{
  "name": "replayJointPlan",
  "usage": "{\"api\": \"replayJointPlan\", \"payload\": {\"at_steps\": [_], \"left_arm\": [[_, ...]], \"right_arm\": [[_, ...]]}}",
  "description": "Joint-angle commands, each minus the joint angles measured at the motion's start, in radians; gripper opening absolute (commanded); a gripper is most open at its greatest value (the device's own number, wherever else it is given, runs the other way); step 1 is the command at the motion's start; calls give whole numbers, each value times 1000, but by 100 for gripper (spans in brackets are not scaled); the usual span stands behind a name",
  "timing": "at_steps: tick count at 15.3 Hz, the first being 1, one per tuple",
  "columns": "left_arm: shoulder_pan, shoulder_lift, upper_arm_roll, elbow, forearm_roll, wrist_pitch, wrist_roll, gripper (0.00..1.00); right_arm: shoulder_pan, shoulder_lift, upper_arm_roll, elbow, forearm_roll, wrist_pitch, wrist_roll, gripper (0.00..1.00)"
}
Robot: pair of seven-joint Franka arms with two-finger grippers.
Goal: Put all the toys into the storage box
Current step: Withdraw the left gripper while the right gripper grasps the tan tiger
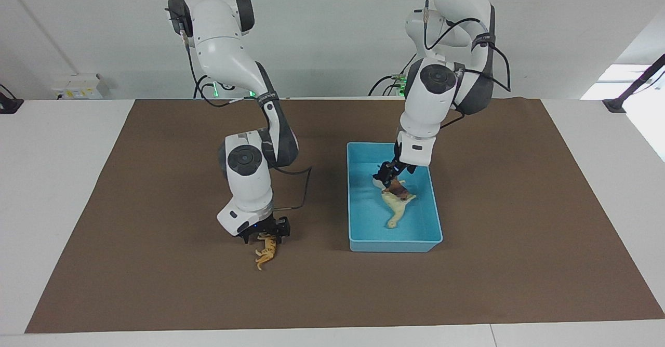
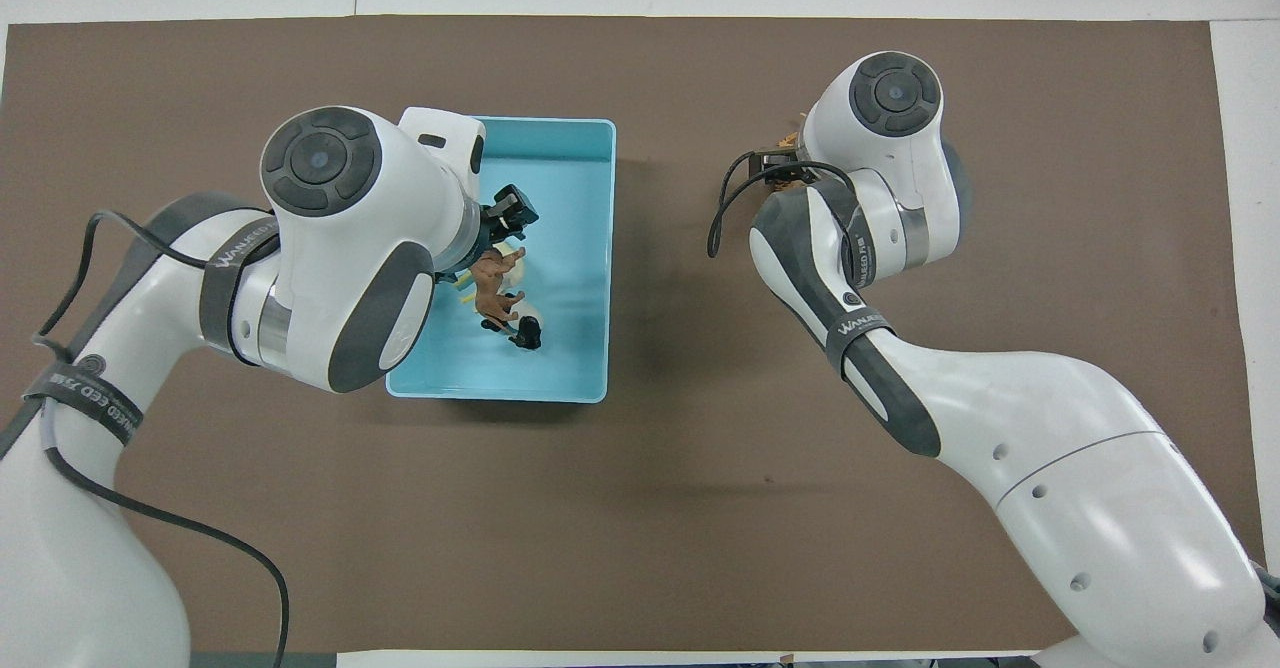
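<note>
The light-blue storage box (image 1: 395, 245) (image 2: 590, 248) sits mid-table. Inside lie the cream horse (image 1: 395, 214) and the panda (image 2: 525, 331), which my left arm partly covers. The brown lion (image 1: 397, 188) (image 2: 495, 288) rests across the horse, right under my left gripper (image 1: 387, 174) (image 2: 500, 228), which hangs above the box. Whether the left gripper still grips the lion I cannot tell. The orange tiger (image 1: 266, 251) lies on the mat toward the right arm's end. My right gripper (image 1: 264, 234) stands open, low over the tiger's end nearer the robots.
A brown mat (image 1: 156, 295) covers the table, with white tabletop around its edges. A black cable (image 1: 304, 183) loops from the right wrist. In the overhead view the right arm hides most of the tiger.
</note>
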Motion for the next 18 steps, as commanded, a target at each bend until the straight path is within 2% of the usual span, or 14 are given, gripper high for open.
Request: {"api": "replayJointPlan", "payload": {"at_steps": [1,2,3,7,11,15,18], "left_arm": [[70,-81,13,29,-4,-117,77,100],[116,-110,13,45,-5,-169,167,100],[160,-133,15,60,-5,-224,262,100],[306,-176,15,143,-5,-453,646,100],[313,-195,15,122,-4,-484,691,100],[314,-210,10,97,-4,-485,696,100],[328,-210,10,100,-4,-505,734,100]], "right_arm": [[-10,14,8,22,6,8,-22,87],[-10,14,9,22,9,4,-22,51],[-10,14,11,23,14,-15,-19,1],[-7,12,12,23,12,-29,-2,0],[-6,9,12,41,-3,-47,-1,0],[9,9,14,322,7,-329,10,0],[83,-8,18,420,11,-398,85,0]]}}
